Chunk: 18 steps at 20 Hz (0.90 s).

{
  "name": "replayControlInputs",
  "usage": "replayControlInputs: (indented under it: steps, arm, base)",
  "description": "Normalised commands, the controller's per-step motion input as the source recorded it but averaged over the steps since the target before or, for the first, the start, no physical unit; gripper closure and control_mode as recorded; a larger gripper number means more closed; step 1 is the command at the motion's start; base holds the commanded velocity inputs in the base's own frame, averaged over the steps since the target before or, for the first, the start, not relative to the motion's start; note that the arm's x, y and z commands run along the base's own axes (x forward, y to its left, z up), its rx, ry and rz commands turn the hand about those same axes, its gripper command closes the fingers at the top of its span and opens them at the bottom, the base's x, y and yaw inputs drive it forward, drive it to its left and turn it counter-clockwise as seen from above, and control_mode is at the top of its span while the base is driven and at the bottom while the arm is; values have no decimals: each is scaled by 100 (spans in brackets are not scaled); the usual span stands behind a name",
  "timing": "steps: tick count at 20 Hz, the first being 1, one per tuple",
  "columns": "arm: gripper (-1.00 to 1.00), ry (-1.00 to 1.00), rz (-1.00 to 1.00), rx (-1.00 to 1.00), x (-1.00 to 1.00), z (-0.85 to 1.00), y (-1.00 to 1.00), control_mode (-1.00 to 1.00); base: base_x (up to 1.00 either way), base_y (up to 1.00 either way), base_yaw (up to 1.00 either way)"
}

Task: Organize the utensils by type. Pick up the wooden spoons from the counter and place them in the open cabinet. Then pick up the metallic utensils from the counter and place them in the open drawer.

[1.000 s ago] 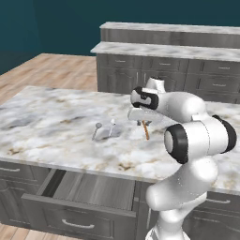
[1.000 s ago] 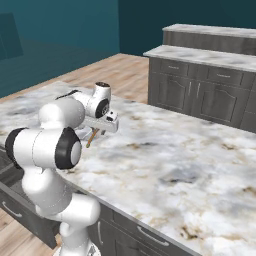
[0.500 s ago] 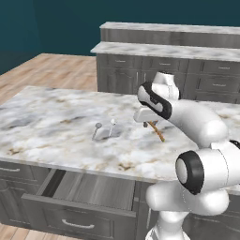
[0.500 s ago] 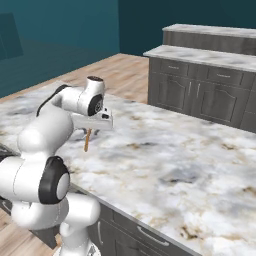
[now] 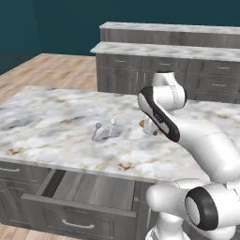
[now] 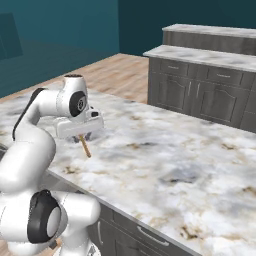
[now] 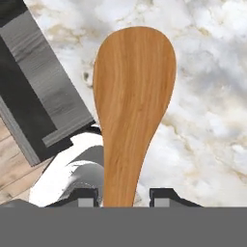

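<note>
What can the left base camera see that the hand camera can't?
Left base view alone: two small metal utensils lying on the counter, the open drawer's whole inside, and the back cabinets. Hand view alone: the wooden spoon's wide bowl up close, its handle between the gripper's fingertips, and some wood floor. Both share the marble counter, part of the drawer, and the spoon, just a small brown bit beside the arm in the left base view.
</note>
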Motion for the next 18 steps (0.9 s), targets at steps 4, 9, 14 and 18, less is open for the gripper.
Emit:
replayControlInputs:
  steps: [4, 9, 14, 18]
  arm:
    - [100, -10, 35, -18, -86, 17, 0, -100]
    - [100, -12, 28, -2, -70, 19, -4, -100]
    - [100, 0, 20, 0, -23, 2, -7, -100]
    - [100, 0, 15, 8, -24, 1, -8, -100]
  base:
    - [0, 0, 0]
    - [0, 0, 0]
    - [0, 0, 0]
    - [0, 0, 0]
